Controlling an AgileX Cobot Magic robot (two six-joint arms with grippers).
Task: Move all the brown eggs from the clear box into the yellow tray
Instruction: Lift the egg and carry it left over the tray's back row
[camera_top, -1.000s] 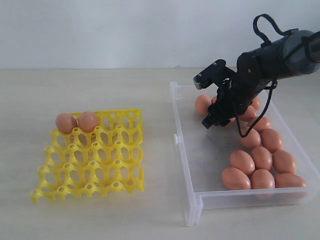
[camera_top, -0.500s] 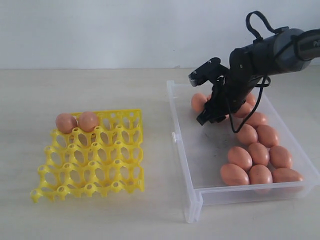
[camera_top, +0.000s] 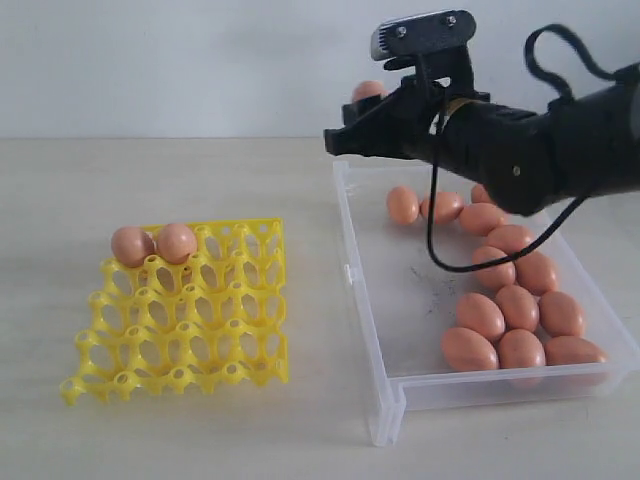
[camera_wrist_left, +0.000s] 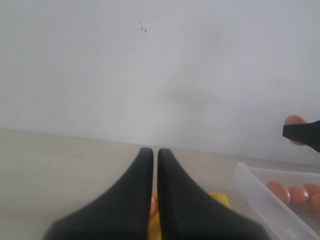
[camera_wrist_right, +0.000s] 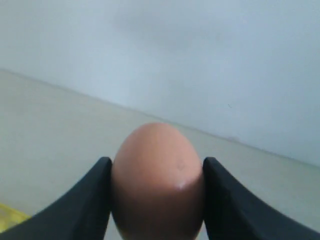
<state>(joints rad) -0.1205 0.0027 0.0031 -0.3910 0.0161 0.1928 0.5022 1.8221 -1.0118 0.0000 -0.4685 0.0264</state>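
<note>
An egg (camera_wrist_right: 157, 180), lifted out of the box (camera_top: 352, 270) now below the right jaws, is gripped between them, the tray (camera_top: 200, 320) lying well apart beyond them, so a third placement is judged next; the left jaws are closed, empty.

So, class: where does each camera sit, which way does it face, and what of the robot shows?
Exterior: off the arms, facing yellow tray and clear box; right arm shows.
Left wrist: arm-mounted, facing the wall over shut left tool.
Right wrist: behind right tool gripping a brown egg.
All three show that egg.
</note>
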